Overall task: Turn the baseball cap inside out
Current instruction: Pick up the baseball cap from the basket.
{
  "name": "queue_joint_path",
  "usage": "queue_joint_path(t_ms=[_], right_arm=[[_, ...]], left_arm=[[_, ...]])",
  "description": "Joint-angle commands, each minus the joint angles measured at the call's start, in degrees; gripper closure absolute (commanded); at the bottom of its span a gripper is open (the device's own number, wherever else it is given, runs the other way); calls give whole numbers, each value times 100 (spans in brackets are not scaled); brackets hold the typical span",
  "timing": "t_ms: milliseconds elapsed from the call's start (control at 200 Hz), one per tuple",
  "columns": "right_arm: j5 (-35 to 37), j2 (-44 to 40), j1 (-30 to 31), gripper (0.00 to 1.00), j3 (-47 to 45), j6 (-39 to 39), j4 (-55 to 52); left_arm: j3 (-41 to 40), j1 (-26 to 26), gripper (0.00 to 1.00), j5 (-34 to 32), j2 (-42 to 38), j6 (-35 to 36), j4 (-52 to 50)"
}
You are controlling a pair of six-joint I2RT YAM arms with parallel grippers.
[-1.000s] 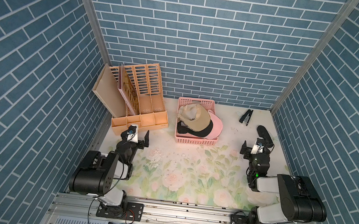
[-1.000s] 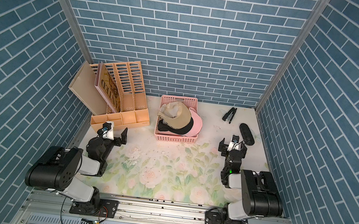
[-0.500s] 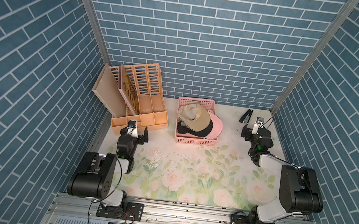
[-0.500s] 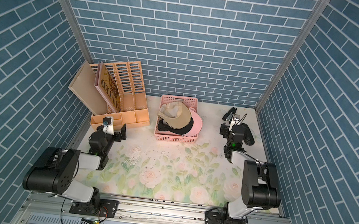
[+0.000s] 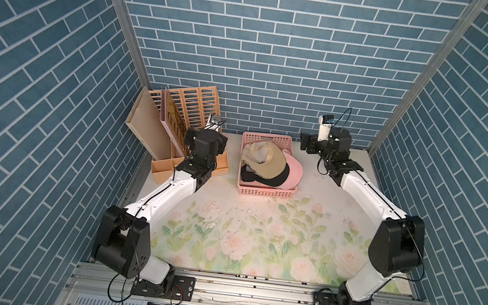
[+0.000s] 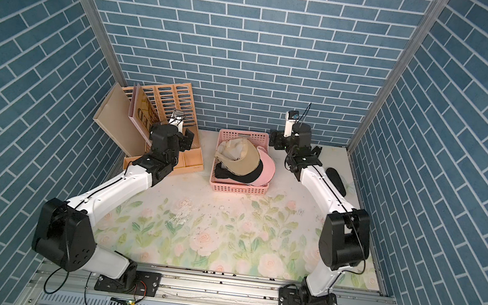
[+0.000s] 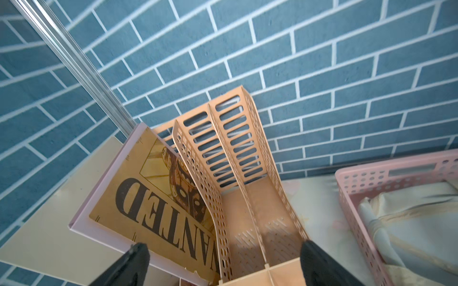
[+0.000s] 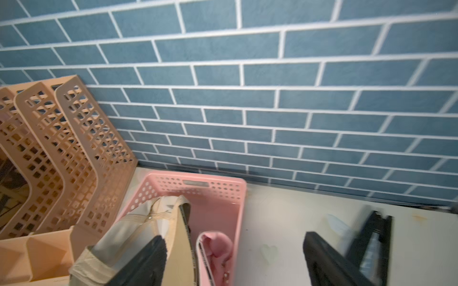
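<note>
The desk [image 5: 258, 234] is wide and free in front, but everything that matters sits along its back edge. Both arms work there at long reach, where I judge that small errors grow.

The orange file rack [image 5: 201, 106] fills the back left corner. My left end effector [image 7: 223, 247] hovers directly over it, jaws spread wide and holding nothing. If I swing this arm toward the middle without lifting it, a finger can catch a slotted divider and tip the rack, together with the WANTED board [image 7: 158, 222] leaning inside it.

The pink basket [image 5: 263, 191] stands at the middle of the back edge. It looks light, so a pull on cloth may drag or lift the whole basket instead of freeing a cap.

Three caps lie piled in it: the beige baseball cap [image 5: 270, 162] on top, a black cap [image 5: 252, 176] under it, and a pink cap [image 5: 294, 172] on the side toward the right edge. I take the beige one as my target. I could pinch two layers and bring the black cap along, or grip the stiff brim, which does not help to turn the crown.

My right end effector [image 8: 234, 237] hangs near the basket's back right corner, jaws apart and empty. In the right wrist view a small black tool [image 8: 371, 237] lies on the desk close to one finger. It is blurred and I cannot name it, but a careless descent can knock it.
</note>
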Motion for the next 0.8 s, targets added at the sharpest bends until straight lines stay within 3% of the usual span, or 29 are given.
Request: queue_joint_path(t_ms=[0, 150, 345, 555, 795], right_arm=[[-734, 731, 96, 20, 491, 405, -805], [-697, 1368, 288, 30, 957, 455, -1033], [-826, 1659, 320, 36, 923, 701, -912], [-852, 1621, 325, 42, 800, 880, -796], [-562, 714, 457, 30, 221, 919, -516]], left_arm=[[194, -10, 0, 465, 72, -412, -956], [-36, -417, 0, 135, -5, -144, -705], [-101, -495, 0, 803, -93, -856, -1092], [-127, -699, 0, 697, 57, -1106, -1174], [-121, -710, 0, 664, -31, -1314, -1183]])
